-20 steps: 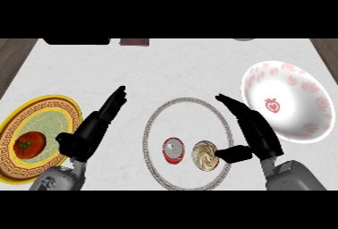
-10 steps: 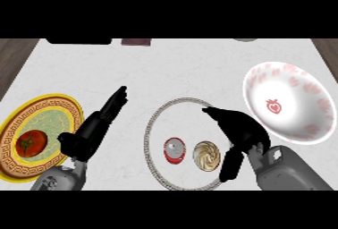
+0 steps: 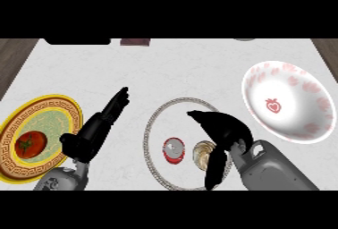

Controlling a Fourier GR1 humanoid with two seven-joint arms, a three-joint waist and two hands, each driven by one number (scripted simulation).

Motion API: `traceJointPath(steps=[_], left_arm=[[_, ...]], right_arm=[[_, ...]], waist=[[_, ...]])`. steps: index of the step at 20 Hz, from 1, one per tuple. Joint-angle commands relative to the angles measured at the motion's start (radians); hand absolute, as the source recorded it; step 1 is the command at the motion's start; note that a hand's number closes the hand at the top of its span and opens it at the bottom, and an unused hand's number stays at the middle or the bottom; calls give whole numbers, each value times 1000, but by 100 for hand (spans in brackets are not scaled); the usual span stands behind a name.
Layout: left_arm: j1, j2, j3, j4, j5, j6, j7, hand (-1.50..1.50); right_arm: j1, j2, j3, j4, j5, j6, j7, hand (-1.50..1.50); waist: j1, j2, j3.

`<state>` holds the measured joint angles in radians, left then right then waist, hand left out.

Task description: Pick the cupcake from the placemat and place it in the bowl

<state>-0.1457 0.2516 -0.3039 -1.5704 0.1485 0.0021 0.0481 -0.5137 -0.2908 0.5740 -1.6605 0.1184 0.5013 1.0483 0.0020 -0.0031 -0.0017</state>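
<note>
— Where is your cupcake right now?

— Your cupcake (image 3: 204,153) sits on the round placemat (image 3: 158,123), in its lower right part, a pale swirled top half covered by your right hand (image 3: 224,129). That hand arches over it from the right, fingers curled downward and the thumb hanging past the cupcake's right side. You can't tell from this angle whether the fingers have closed on it or only hover around it.

— What else is close by on the mat?

— Just beside the cupcake, on its left, you have a small red-rimmed object with a grey top (image 3: 174,149). The two are near each other but apart. The beaded rim of the placemat rings them both.

— And the bowl?

— Your bowl (image 3: 289,101) lies to the upper right of the mat, white with pink marks and a strawberry at its centre, well apart from the cupcake. The right forearm lies below the bowl.

— The other side?

— Your left hand (image 3: 99,125) rests left of the mat, fingers straight and pointing up the counter (image 3: 178,67), holding nothing. Further left you see a yellow patterned plate (image 3: 40,134) with a tomato (image 3: 29,144) on it.
</note>
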Motion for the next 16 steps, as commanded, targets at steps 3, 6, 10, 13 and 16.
traceJointPath(steps=[3, 6, 10, 13, 16], left_arm=[[27, 1, 10, -61, -18, 3, 29, 0], [-7, 13, 39, -50, 0, -29, 45, 0], [40, -10, 28, -46, -23, -26, 17, 0], [9, -17, 49, 12, -31, -54, -14, 0], [4, 10, 89, -41, 1, -70, 30, 0]], right_arm=[[3, 31, 53, 17, 46, 43, 139, -150], [-11, 76, 86, -29, 98, 2, 194, -150], [35, 54, 106, 11, 219, -31, 63, -150], [66, 88, 127, -29, 289, -49, 67, -150], [150, 22, 153, -95, 371, -60, 42, -150]], waist=[[3, 1, 1], [0, 0, 1], [1, 2, 2], [-3, 3, 1], [-6, 1, 2]])
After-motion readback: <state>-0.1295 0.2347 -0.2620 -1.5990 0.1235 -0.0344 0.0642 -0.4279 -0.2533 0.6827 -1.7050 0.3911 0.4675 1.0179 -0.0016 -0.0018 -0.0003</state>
